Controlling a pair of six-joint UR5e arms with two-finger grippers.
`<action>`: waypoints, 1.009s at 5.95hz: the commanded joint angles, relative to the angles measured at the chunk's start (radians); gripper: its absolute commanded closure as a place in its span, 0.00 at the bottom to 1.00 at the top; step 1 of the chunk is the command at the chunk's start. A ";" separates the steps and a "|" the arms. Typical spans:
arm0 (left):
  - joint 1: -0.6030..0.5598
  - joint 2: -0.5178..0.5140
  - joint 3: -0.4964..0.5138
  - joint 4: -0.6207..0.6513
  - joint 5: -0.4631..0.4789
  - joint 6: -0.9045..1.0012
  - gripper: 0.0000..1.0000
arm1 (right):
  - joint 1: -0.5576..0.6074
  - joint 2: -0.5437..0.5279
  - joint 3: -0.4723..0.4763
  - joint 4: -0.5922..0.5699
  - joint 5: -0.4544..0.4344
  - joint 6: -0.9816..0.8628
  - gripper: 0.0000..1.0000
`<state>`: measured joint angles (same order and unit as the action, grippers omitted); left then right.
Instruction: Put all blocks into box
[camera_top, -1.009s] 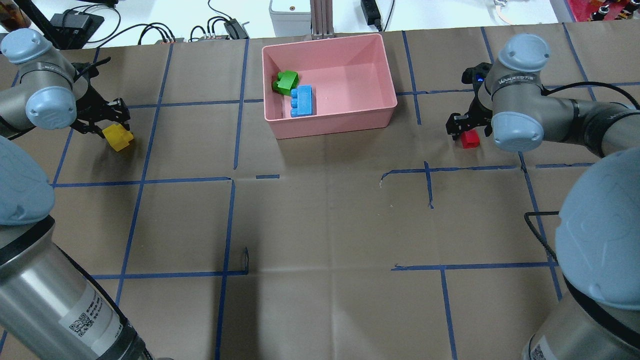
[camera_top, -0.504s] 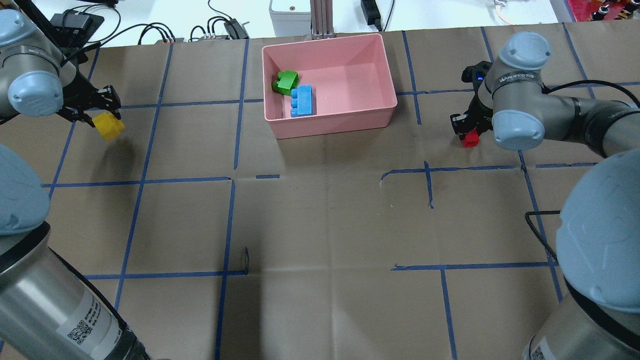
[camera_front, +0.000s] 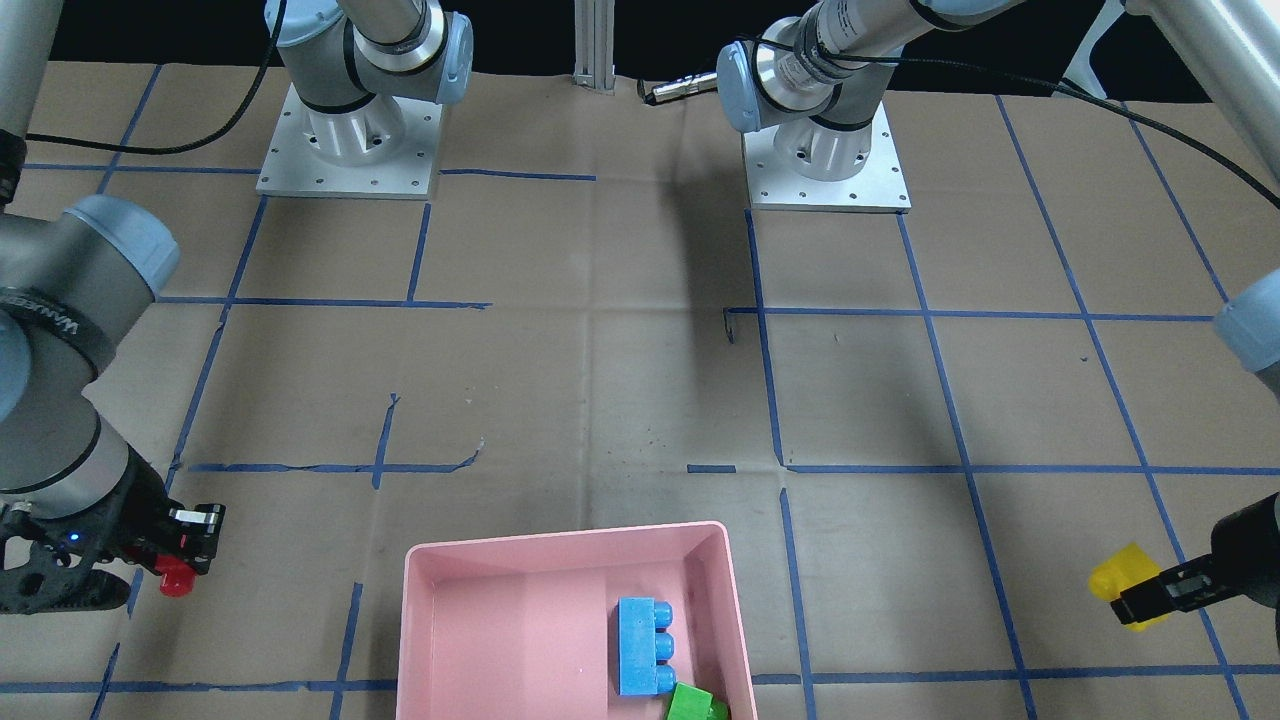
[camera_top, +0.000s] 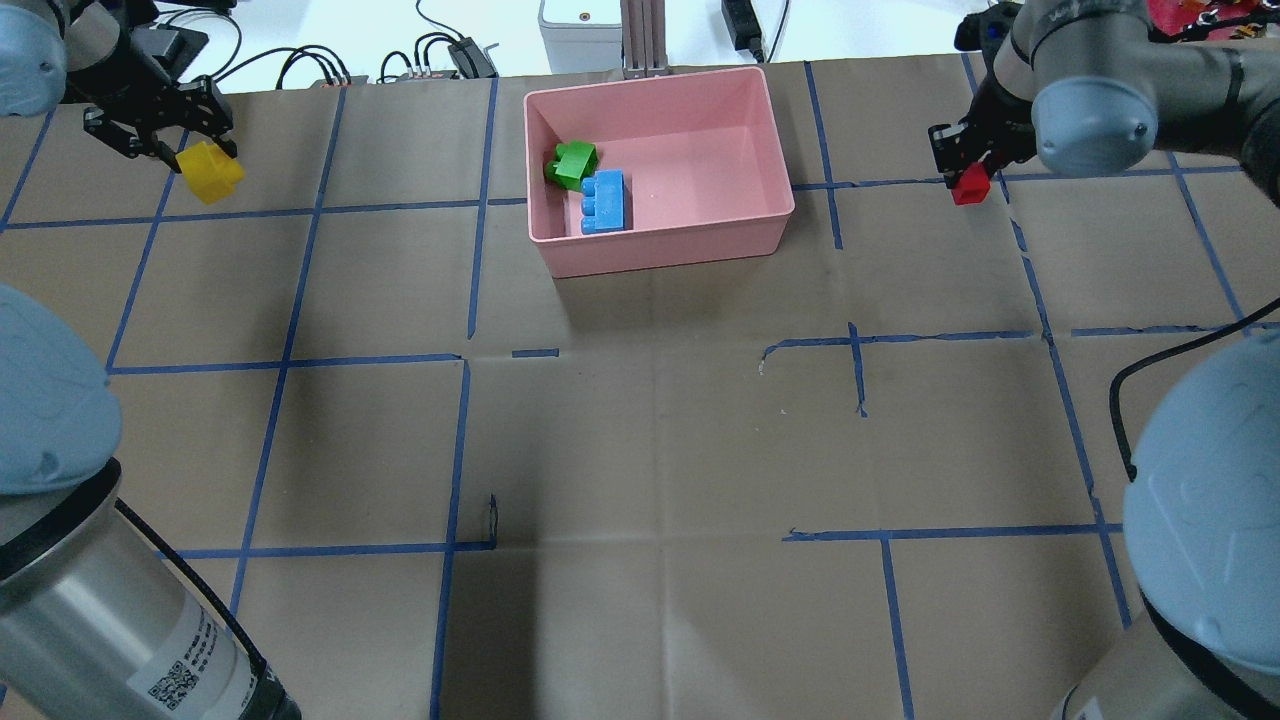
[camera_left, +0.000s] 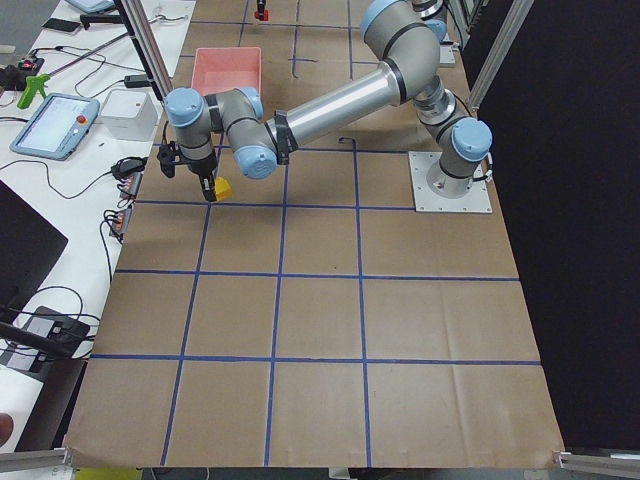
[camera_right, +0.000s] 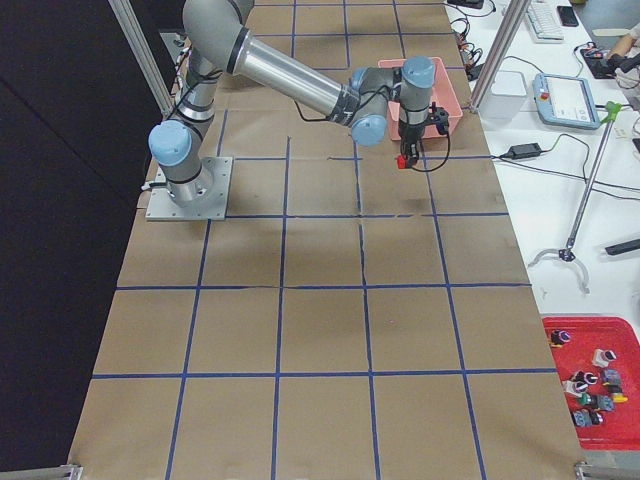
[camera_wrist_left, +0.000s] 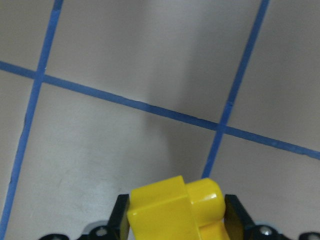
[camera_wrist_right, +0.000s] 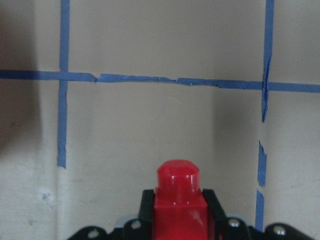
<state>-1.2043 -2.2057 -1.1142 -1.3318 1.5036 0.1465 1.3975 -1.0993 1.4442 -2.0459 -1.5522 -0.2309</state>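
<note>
The pink box (camera_top: 770, 225) stands at the far middle of the table and holds the green block (camera_top: 573, 163) and the light-blue block (camera_top: 604, 201); both also show in the front view, green block (camera_front: 695, 704) and blue block (camera_front: 642, 645). My left gripper (camera_top: 200, 160) is shut on the yellow block (camera_top: 209, 172) and holds it above the table, far left of the box; the wrist view shows the yellow block (camera_wrist_left: 175, 210) between the fingers. My right gripper (camera_top: 968, 175) is shut on the red block (camera_top: 969, 186), lifted, right of the box; it also shows in the right wrist view (camera_wrist_right: 179, 197).
Brown paper with a blue tape grid (camera_top: 460, 360) covers the table. Cables and electronics (camera_top: 440, 55) lie beyond the far edge. The arm bases (camera_front: 350, 150) stand at the robot's side.
Both grippers have risen and moved toward the far side of the table, each carrying its block. The blocks in the box have not moved.
</note>
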 joint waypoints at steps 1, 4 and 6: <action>-0.110 0.000 0.037 -0.013 -0.026 0.018 0.84 | 0.053 0.019 -0.161 0.160 0.187 0.027 0.96; -0.256 -0.008 0.048 -0.017 -0.140 -0.001 0.84 | 0.243 0.140 -0.169 -0.096 0.320 0.362 0.96; -0.317 -0.026 0.068 -0.017 -0.143 -0.077 0.84 | 0.267 0.179 -0.186 -0.238 0.336 0.406 0.30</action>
<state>-1.4909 -2.2245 -1.0555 -1.3483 1.3644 0.1178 1.6543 -0.9388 1.2686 -2.2161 -1.2273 0.1577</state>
